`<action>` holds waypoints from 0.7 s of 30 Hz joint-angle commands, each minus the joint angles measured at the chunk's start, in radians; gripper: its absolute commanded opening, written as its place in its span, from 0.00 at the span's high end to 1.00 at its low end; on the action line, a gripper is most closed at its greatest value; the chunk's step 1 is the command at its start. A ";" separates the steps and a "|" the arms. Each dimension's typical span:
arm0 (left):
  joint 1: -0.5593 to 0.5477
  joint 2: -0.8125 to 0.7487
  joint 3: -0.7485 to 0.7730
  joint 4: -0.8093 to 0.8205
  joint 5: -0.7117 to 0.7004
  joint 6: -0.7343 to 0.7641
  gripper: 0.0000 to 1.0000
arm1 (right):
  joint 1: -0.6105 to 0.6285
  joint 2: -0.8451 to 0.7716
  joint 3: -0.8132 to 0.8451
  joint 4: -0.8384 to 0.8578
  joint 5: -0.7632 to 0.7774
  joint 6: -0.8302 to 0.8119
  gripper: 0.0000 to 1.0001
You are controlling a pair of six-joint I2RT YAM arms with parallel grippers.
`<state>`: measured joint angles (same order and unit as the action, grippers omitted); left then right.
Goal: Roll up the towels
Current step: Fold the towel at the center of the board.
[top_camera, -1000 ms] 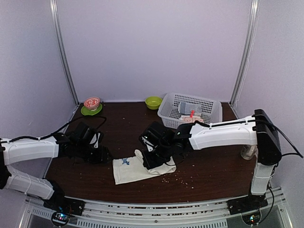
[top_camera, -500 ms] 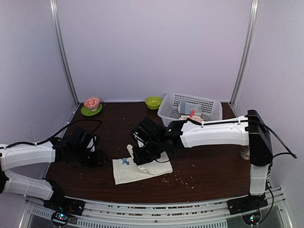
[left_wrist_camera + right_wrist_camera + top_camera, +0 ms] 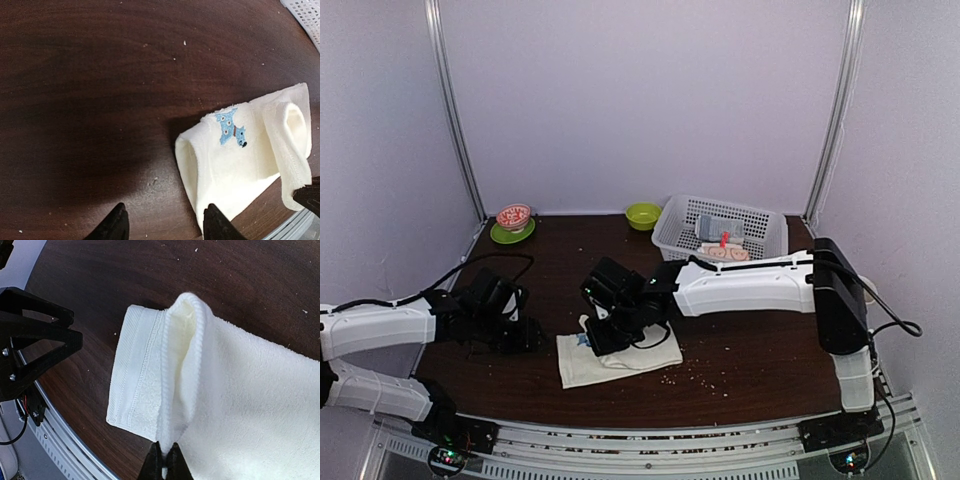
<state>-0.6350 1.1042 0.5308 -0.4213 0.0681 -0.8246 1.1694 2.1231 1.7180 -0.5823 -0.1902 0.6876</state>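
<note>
- The plain cream-white towel (image 3: 620,358) lies on the dark wooden table (image 3: 750,350), in the lower middle of the top view, between my two arms.
- It is soft and thick, with a ribbed hem, and is folded into a long band. A small blue mark (image 3: 231,132) sits near its upper edge in the left wrist view.
- One end is lifted and curled over into an open loop, standing above the flat part.
- My right gripper (image 3: 165,462) is pinched tight on that raised fold, fingertips pressed together with the cloth between them, at the bottom of the right wrist view.
- My left gripper (image 3: 165,227) is about half open and holds nothing. It hangs over bare wood just left of the towel, not touching it.
- A second cream cloth with orange-pink print (image 3: 725,252) lies in the white basket (image 3: 760,215) at the upper right of the table, beside a grey-blue roll (image 3: 718,228).
- A green bowl (image 3: 642,214) and a red-patterned bowl on a green saucer (image 3: 513,218) stand along the far edge.
- Compared with a second ago, my right arm has shifted a little leftward over the towel, carrying the pinched fold toward the blue mark.
- My left gripper has drawn back slightly to the left, away from the towel's edge.
</note>
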 commanded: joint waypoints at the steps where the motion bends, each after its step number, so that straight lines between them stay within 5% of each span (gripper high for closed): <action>1: 0.003 -0.009 -0.009 0.006 -0.014 -0.003 0.48 | 0.016 0.012 0.047 -0.024 -0.008 0.015 1.00; 21: 0.003 -0.011 -0.044 0.028 0.006 -0.002 0.53 | 0.030 0.113 0.134 -0.019 -0.038 0.070 1.00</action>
<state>-0.6350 1.1042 0.5064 -0.4191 0.0673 -0.8249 1.1927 2.2112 1.8133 -0.5976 -0.2218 0.7330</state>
